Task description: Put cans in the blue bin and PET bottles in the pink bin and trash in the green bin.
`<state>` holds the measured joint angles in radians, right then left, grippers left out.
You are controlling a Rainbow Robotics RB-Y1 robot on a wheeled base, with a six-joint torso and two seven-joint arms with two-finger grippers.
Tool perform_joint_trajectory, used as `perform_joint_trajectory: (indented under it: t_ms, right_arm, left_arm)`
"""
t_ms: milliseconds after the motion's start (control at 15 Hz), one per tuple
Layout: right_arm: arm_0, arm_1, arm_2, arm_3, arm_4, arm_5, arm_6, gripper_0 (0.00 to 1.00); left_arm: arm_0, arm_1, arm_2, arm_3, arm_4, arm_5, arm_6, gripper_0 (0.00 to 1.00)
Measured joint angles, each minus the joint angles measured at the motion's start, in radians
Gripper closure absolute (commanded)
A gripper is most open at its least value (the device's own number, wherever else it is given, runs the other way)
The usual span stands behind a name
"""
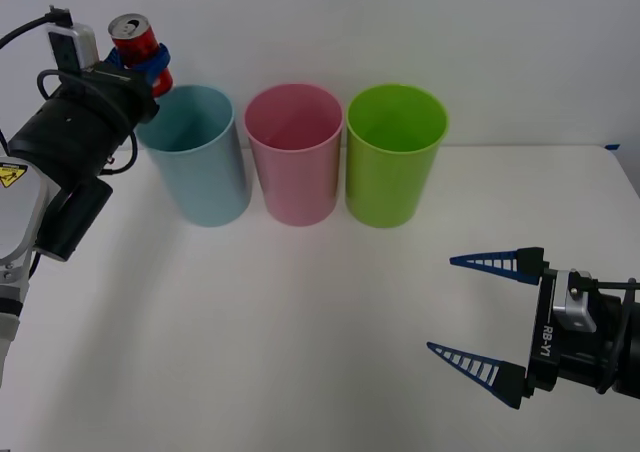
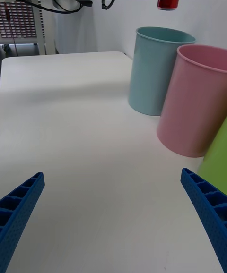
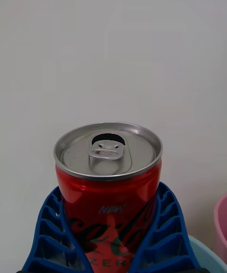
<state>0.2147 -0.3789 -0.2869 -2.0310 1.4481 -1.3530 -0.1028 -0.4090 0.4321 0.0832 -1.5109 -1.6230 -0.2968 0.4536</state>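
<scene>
Gripping the red can (image 1: 133, 39), left fingers (image 3: 165, 235) seem closed.

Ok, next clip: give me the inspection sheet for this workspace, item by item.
Surface: white table, bare in front of the bins.
Job's things: red can held in the air above and just outboard of the blue bin; pink bin in the middle, green bin on the robot's right, all three upright in a row. The can's tab is open.
Clutter: nothing seen.
End effectors: left end effector shut on the can, raised at the blue bin's rim; right end effector open, raised over the table on the robot's right.
Cables: black cable on the left arm.
Surroundings: white wall; a rack past the table's left end.
</scene>
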Motion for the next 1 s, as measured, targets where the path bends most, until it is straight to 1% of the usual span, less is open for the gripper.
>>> perform_joint_trajectory:
  t_ms: [133,333,467,667,1000]
  right_arm:
    - [0.000,0.000,0.000,0.000,0.000,0.000,0.000,0.00]
    - [0.000,0.000,0.000,0.000,0.000,0.000,0.000,0.00]
    - [0.000,0.000,0.000,0.000,0.000,0.000,0.000,0.00]
    - [0.000,0.000,0.000,0.000,0.000,0.000,0.000,0.00]
    - [0.000,0.000,0.000,0.000,0.000,0.000,0.000,0.00]
  left_arm:
    - [-0.002,0.021,-0.031,0.018,0.022,0.000,0.011,1.00]
    - [-0.016,0.044,-0.056,0.051,0.028,-0.014,0.021,1.00]
    - [-0.031,0.049,-0.057,0.082,0.028,-0.048,0.026,1.00]
    - [-0.034,0.051,-0.059,0.093,0.025,-0.066,0.037,1.00]
    - [-0.035,0.056,-0.059,0.094,0.019,-0.070,0.050,1.00]
